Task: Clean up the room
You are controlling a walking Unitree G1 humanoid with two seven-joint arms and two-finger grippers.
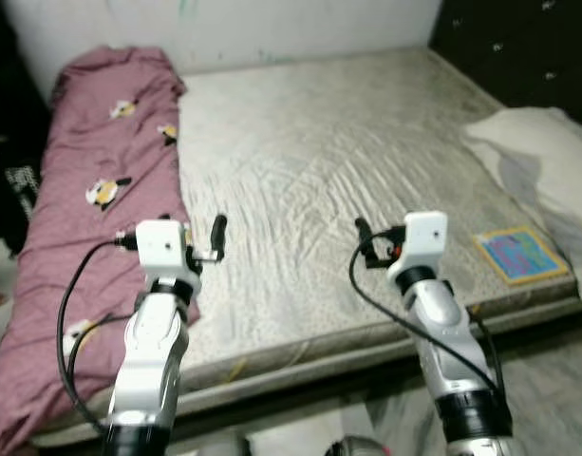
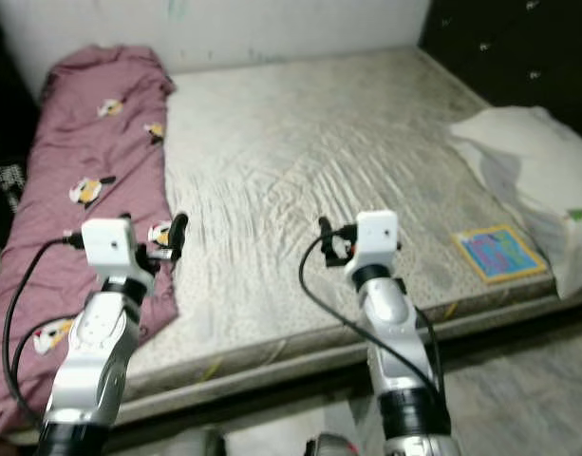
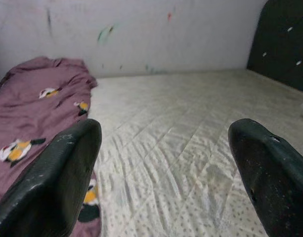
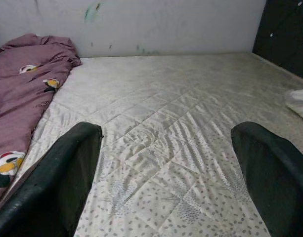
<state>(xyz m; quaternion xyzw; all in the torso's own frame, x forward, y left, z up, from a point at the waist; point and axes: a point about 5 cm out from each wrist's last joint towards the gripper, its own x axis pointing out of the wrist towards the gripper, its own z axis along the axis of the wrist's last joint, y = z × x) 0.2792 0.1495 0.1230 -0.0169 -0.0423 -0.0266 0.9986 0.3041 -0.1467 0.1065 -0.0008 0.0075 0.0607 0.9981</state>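
Two grippers are held out over the near edge of the mattress [image 1: 347,161], the left gripper [image 1: 217,237] beside the blanket [image 1: 91,190], the right gripper [image 1: 365,243] over bare quilting; the fingers [image 3: 52,182] of each are spread wide apart, with nothing between them. An approach step is judged to be in hand, nothing yet grasped. One blanket is bunched along the left side, one pillow [image 1: 547,152] lies at the right, one book [image 1: 518,255] near it. A reach toward the blanket or book is probably called for next.
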